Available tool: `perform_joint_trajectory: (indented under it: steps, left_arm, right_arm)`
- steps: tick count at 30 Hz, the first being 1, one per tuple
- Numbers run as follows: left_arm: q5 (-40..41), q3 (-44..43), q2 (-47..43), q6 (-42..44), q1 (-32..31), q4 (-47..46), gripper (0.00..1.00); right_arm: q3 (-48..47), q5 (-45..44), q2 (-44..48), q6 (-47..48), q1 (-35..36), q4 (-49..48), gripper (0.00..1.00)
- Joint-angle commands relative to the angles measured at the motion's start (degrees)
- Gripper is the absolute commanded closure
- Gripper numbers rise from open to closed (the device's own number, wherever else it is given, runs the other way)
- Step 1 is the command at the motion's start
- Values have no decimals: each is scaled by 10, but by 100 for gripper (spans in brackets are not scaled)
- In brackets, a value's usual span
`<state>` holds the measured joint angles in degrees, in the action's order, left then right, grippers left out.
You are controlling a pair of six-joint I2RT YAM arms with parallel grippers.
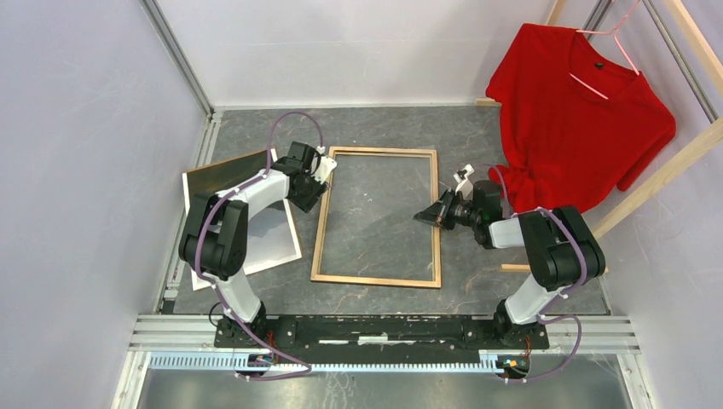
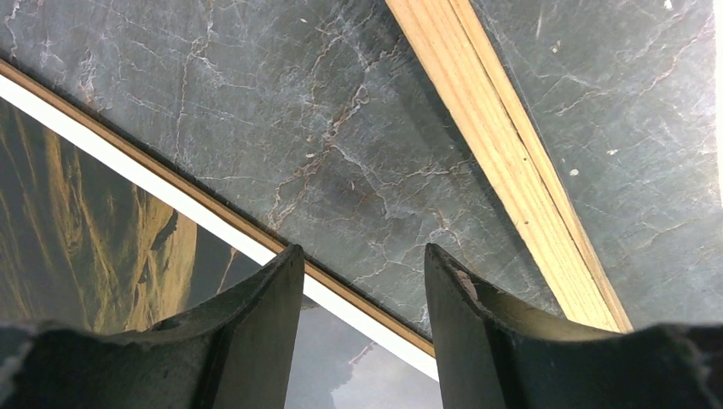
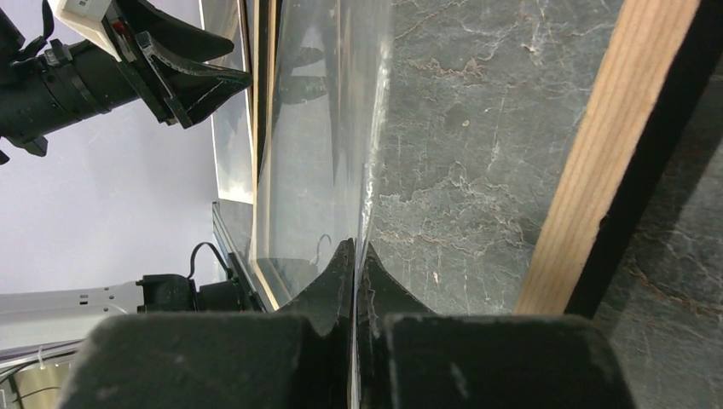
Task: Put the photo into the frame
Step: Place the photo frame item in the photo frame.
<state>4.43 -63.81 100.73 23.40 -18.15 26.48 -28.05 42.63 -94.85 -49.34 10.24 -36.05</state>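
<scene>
1. Right jaws are closed tight, pinching the edge of a clear sheet at the right rail of the frame.
2. Left jaws stand open with nothing between them, above bare table between the photo and the frame's left rail.
3. The photo is not in yet. It lies flat just left of the frame on a brown board, partly under the left arm.
4. The frame lies wood side up, mid-table, with table showing through its opening.
5. Watch that sheet: it's a thin pinch on a slick edge, so a quick swing could let it slip, or let it knock the loose frame askew.
6. On the left, the print lies flat on the board. Jaws coming down on its edge could crease it or take the board too.
7. The table is dark and marble-veined and looks smooth, so things may slide. Pale walls close it in, and a red shirt hangs far right.
</scene>
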Motion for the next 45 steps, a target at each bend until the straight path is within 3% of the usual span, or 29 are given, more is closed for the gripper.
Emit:
perform_joint_trajectory:
  steps: [1, 17, 30, 45]
  left_arm:
    - [5, -19, 4, -28, -6, -18, 39]
    - [-5, -17, 32, -39, -15, -31, 41]
    - [-17, -14, 31, -35, -15, -29, 41]
    - [-42, -2, 27, -21, -16, -18, 45]
  right_arm:
    - [4, 13, -8, 10, -4, -34, 99]
    - [22, 75, -5, -56, -5, -208, 100]
    - [9, 52, -56, -75, -5, -195, 100]
    - [15, 44, -81, -114, -5, -249, 100]
